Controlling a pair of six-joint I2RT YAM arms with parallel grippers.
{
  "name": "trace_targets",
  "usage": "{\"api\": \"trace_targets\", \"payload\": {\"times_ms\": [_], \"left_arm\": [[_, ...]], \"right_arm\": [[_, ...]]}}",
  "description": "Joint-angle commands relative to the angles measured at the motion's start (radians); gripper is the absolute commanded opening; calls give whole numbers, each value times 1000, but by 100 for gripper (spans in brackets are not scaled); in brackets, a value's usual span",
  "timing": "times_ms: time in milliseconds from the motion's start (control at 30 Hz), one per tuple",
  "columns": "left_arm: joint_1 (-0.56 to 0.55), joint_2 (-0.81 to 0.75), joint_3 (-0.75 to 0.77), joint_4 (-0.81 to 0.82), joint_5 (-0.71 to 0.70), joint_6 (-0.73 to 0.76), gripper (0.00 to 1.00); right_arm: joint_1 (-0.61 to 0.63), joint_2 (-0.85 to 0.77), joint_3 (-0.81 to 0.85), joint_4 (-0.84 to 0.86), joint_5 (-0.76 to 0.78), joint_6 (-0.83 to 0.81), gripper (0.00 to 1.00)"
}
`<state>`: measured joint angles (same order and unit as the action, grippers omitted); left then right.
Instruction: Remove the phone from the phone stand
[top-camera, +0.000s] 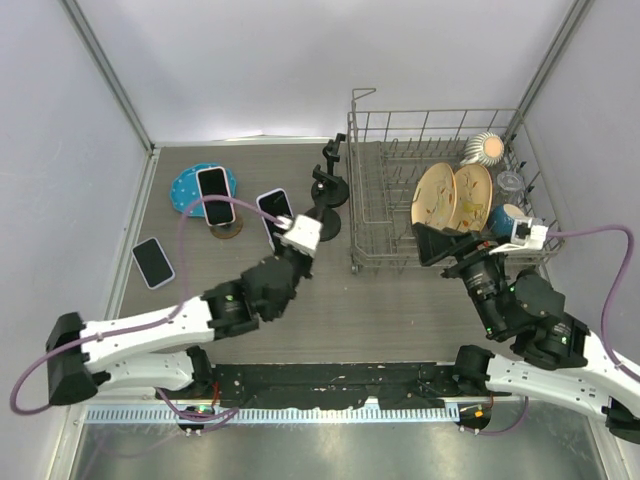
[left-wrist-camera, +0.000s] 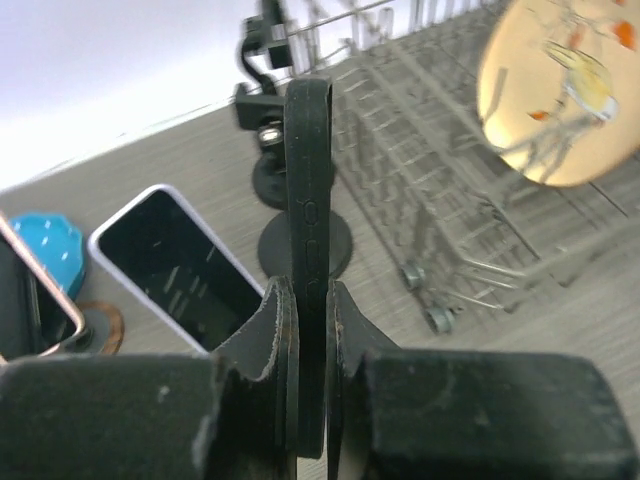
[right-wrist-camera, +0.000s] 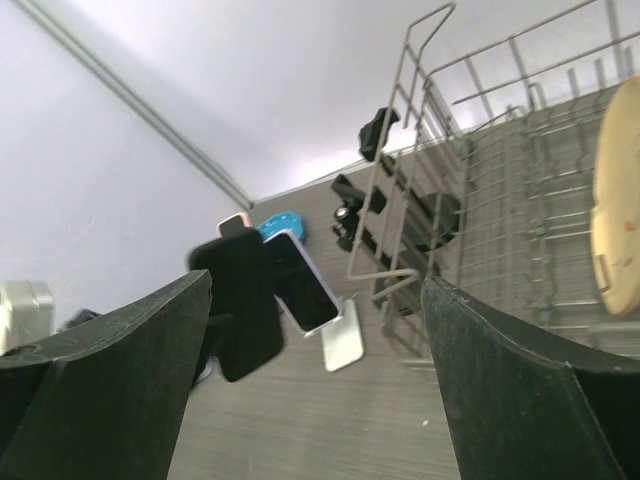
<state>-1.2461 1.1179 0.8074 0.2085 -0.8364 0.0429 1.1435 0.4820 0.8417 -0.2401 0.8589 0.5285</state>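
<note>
1. Left wrist view: the left end effector (left-wrist-camera: 311, 290) is clamped on the black phone (left-wrist-camera: 308, 190). The phone stands upright and edge-on between the two pads, with its side buttons showing. The round base of the black phone stand (left-wrist-camera: 342, 245) sits right behind it. From here I cannot tell whether the phone touches the stand. A white-cased phone (left-wrist-camera: 175, 270) leans to the left, a blue disc (left-wrist-camera: 50, 245) lies beyond it, and to the right a wire dish rack (left-wrist-camera: 420, 200) holds a tan plate (left-wrist-camera: 560, 90).

2. Top view: the left arm reaches across the wood-grain surface (top-camera: 400, 310), and the gripped phone sits just on the near side of the stand, close to the rack's left wall. The right end effector (top-camera: 435, 245) hangs over the rack's near edge with its jaws spread and nothing between them. A third phone (top-camera: 215, 195) rests over the blue disc. A fourth phone (top-camera: 153, 262) lies flat near the left wall, well apart from the others.

3. Right wrist view: the fingers (right-wrist-camera: 120, 370) of the right end effector stand wide apart at the edges of the picture. Between them the black phone shows as a dark slab lifted off the surface, to the left of the white-cased phone on its white prop (right-wrist-camera: 340, 340). It is apart from the black stand, which sits farther back beside the rack.
</note>
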Motion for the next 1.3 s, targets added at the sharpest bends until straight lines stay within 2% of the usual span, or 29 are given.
{"api": "trace_targets", "payload": {"times_ms": [0, 67, 300, 333, 400, 433, 500, 533, 567, 600, 633, 733, 867, 1033, 1267], "left_arm": [[147, -148, 67, -299, 172, -313, 0], [258, -205, 67, -386, 265, -357, 0], [554, -332, 27, -576, 443, -495, 0], [627, -342, 18, -602, 465, -505, 0], [704, -363, -13, -624, 532, -528, 0], [791, -366, -22, -644, 560, -547, 0], [890, -368, -49, -656, 688, -574, 0], [995, -366, -60, -658, 741, -593, 0], [1048, -362, -69, -655, 784, -603, 0], [1100, -343, -88, -650, 881, -610, 0], [1205, -333, -96, -637, 925, -623, 0], [1370, -268, -116, -601, 1023, -666, 0], [1464, -150, -109, -560, 1053, -673, 0], [1550, 25, -16, -548, 1040, -641, 0], [1597, 244, 119, -531, 1005, -560, 0]], "right_arm": [[2, -25, 11, -7, 110, -128, 91], [2, -16, 13, -7, 143, -174, 91], [2, 35, -10, 1, 181, -301, 89], [2, 36, -21, 7, 183, -320, 89], [2, 29, -71, 53, 184, -379, 89], [2, 21, -90, 96, 183, -396, 91], [2, -2, -146, 134, 186, -435, 93], [2, -14, -162, 149, 183, -430, 96], [2, -23, -179, 185, 171, -438, 96], [2, -42, -209, 200, 143, -447, 96], [2, -49, -220, 218, 146, -453, 100], [2, -74, -248, 234, 167, -447, 100], [2, -118, -247, 226, 160, -430, 100], [2, -184, -263, 237, 126, -412, 100], [4, -206, -263, 228, 117, -403, 100]]}}
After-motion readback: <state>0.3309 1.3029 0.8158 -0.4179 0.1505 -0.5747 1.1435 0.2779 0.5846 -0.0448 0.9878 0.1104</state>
